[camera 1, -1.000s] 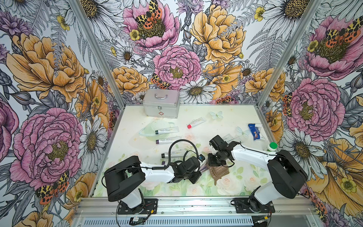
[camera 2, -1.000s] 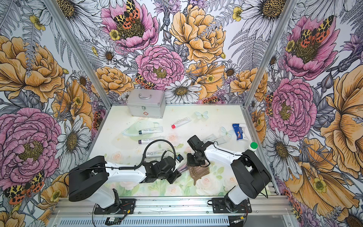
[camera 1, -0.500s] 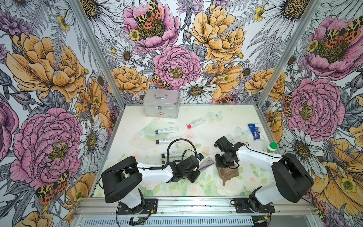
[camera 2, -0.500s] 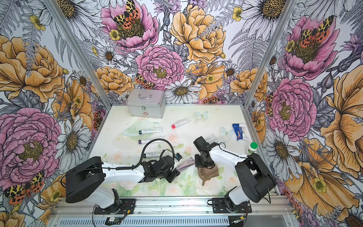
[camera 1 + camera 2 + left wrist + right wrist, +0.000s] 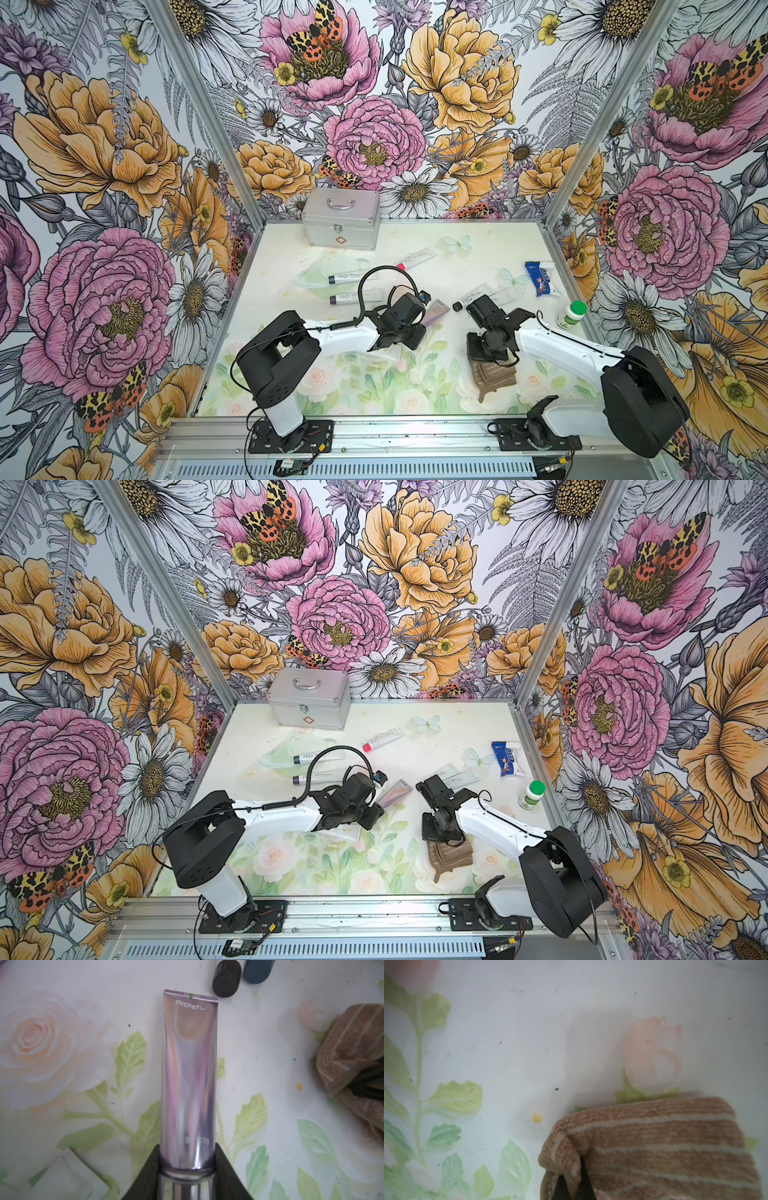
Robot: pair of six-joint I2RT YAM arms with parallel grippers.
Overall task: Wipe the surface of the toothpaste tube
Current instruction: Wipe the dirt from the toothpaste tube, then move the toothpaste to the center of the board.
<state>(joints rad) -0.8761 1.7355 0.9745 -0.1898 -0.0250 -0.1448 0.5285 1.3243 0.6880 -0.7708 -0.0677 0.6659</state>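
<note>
The toothpaste tube is shiny silver-lilac, and my left gripper is shut on its cap end. Its flat crimped end points away from the wrist, clear of the mat. In both top views the tube sticks out toward the right from the left gripper. My right gripper is shut on a fold of a brown striped cloth. That cloth hangs below the right gripper, well to the right of the tube and apart from it.
A silver case stands at the back. Other tubes lie mid-table: two white ones, a red-capped one and a black-capped one. A blue packet and a green-capped bottle sit at the right. White tubes lie under the left arm.
My right gripper has carried the cloth to the right, off the tube. My left gripper has moved the tube away from the front edge, toward the middle of the table.
</note>
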